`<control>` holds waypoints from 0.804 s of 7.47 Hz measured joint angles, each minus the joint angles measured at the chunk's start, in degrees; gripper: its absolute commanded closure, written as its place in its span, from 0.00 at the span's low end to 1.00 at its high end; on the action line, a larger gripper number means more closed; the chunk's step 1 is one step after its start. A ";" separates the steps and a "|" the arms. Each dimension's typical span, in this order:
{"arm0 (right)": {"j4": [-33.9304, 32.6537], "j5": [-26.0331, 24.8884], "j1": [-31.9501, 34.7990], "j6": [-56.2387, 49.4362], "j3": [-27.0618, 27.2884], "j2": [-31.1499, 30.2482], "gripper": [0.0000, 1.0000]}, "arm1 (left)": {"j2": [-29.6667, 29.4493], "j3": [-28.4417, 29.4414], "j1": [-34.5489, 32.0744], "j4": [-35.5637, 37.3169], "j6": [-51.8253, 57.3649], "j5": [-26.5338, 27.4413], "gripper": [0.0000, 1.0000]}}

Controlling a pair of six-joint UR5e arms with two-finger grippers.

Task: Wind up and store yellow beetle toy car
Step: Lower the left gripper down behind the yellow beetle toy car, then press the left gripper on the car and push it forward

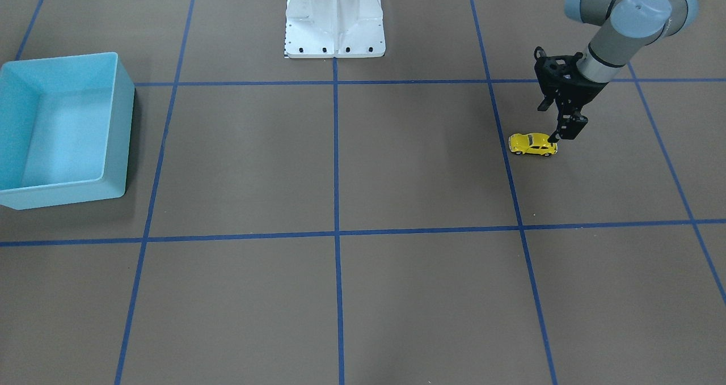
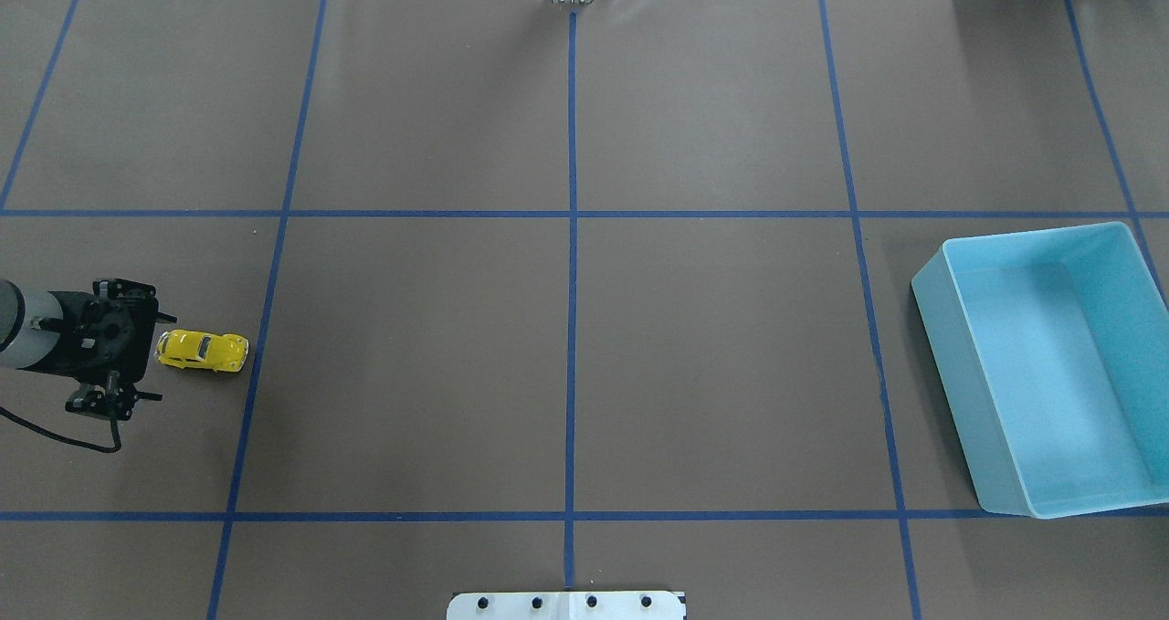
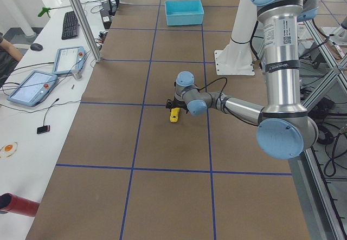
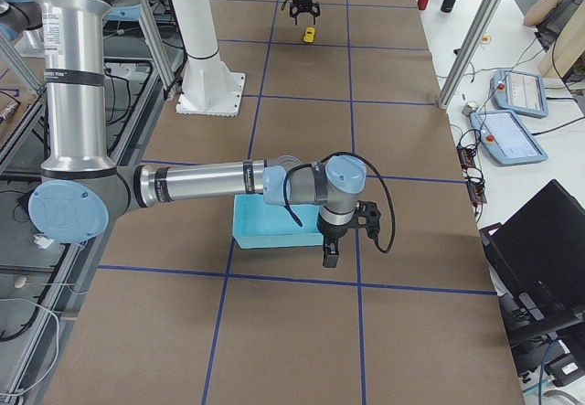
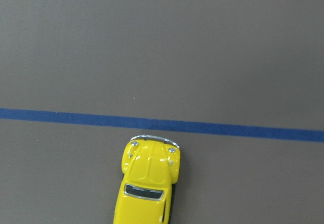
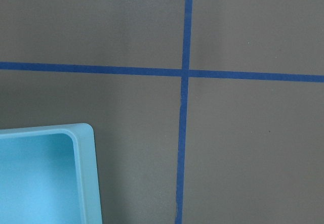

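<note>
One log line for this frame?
yellow beetle toy car: on table | left gripper: open, beside car, no grasp | right gripper: by bin, open

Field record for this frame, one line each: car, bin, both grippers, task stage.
car: yellow, on its wheels, left end of the table
bin: light blue, empty, right end
left gripper: open, down at the car's rear; contact unclear
right gripper: near a bin corner; open
stage: car not yet in bin

my left gripper point(image 1: 558, 125) points straight down, jaws apart, just beside the yellow beetle toy car point(image 1: 532, 144), right gripper point(image 4: 329, 254) far off
</note>
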 measured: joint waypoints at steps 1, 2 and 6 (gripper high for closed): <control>0.00 0.00 0.00 0.00 0.01 0.00 0.00 | -0.47 0.83 0.00 -0.10 0.76 0.08 0.00; 0.00 0.00 0.00 0.01 0.01 -0.01 0.00 | -1.08 1.65 0.06 -0.14 0.97 0.11 0.00; 0.00 0.00 0.02 0.00 0.01 -0.03 0.00 | -3.40 4.44 0.19 -0.20 0.57 0.08 0.09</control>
